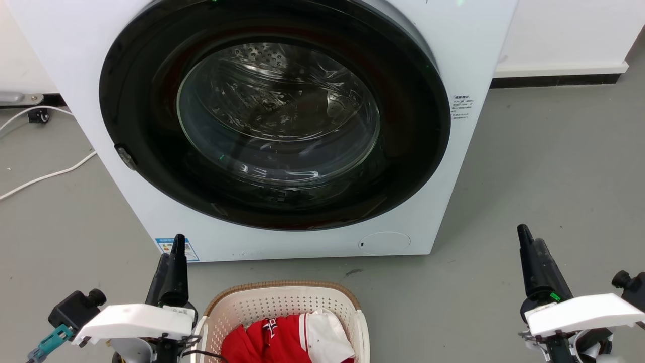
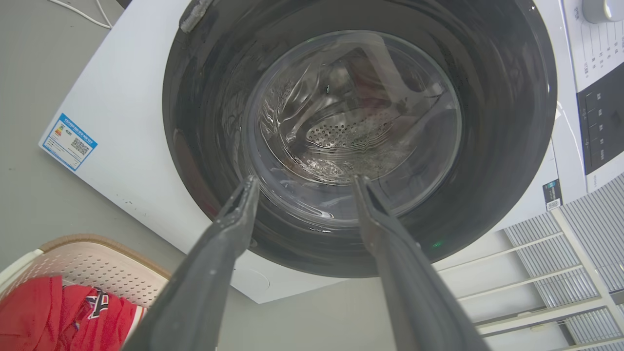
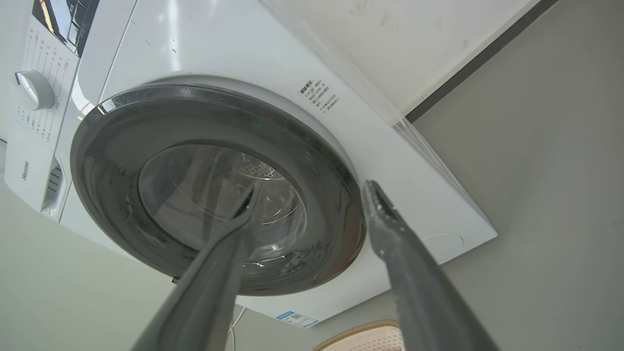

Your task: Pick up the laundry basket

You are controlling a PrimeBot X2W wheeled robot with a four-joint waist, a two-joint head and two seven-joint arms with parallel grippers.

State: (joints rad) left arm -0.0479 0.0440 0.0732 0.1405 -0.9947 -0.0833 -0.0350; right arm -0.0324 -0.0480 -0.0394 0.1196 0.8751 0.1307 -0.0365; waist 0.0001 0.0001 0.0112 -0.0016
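Observation:
The laundry basket [image 1: 252,307], cream perforated plastic with a brown woven-look rim, stands on the floor at the bottom centre of the head view, in front of the washing machine. Red and white clothes [image 1: 282,338] lie inside it. My left gripper [image 1: 176,242] hovers just left of the basket, apart from it, fingers pointing at the machine. In the left wrist view that gripper [image 2: 304,180] is open and holds nothing, with the basket [image 2: 97,263] at the lower left. My right gripper [image 1: 524,232] is well to the basket's right. It [image 3: 312,187] is open and holds nothing, with the basket rim [image 3: 360,336] below it.
A white front-loading washing machine [image 1: 453,50] with its round dark glass door [image 1: 277,116] shut stands close behind the basket. White cables [image 1: 45,176] trail over the grey floor at the left. A white slatted rack [image 2: 560,273] shows beside the machine. Open floor [image 1: 554,166] lies to the right.

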